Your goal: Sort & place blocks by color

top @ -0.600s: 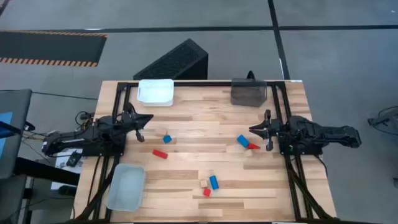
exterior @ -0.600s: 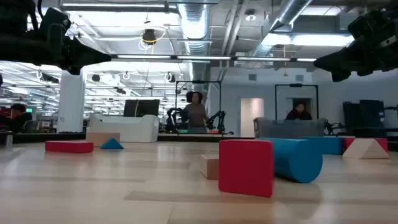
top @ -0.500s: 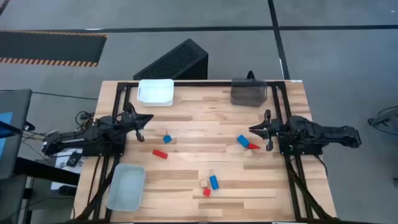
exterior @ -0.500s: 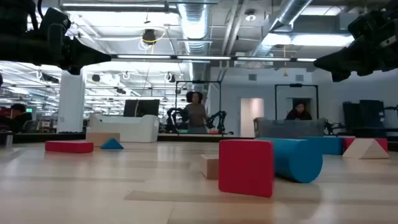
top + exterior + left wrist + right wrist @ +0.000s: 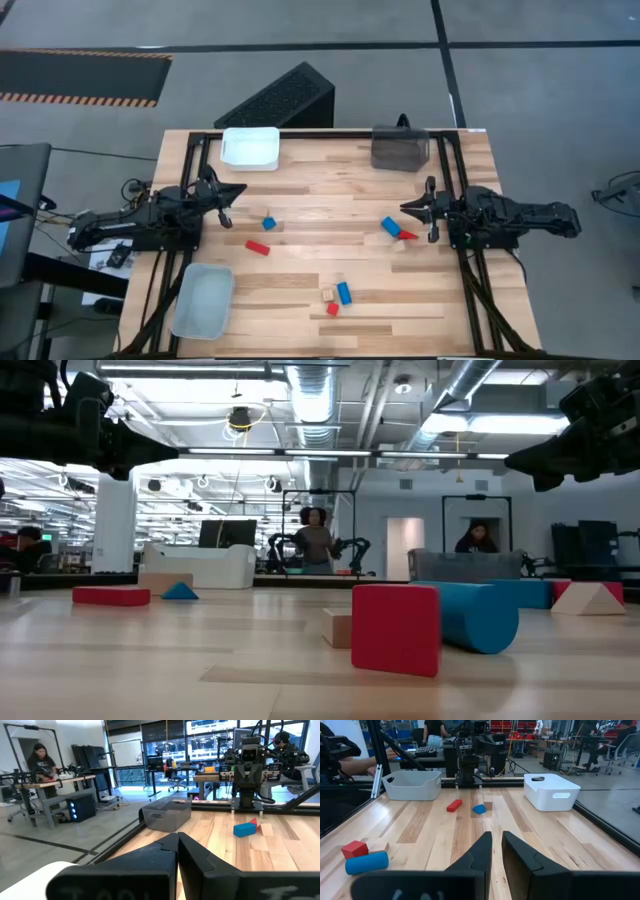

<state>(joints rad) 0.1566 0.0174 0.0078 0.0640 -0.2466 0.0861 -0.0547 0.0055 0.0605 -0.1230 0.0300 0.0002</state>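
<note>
Wooden tabletop (image 5: 330, 200) with blocks (image 5: 338, 293) scattered over its middle, none held. At the left edge, the left gripper (image 5: 238, 189) is held high and level, pointing inward, fingers pressed together. Opposite, the right gripper (image 5: 406, 209) mirrors it, fingers a narrow slit apart, near a blue block (image 5: 390, 226).

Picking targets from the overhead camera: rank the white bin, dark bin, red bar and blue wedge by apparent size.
1. white bin and dark bin: look alike, no clear order.
2. red bar.
3. blue wedge, slightly smaller.
</note>
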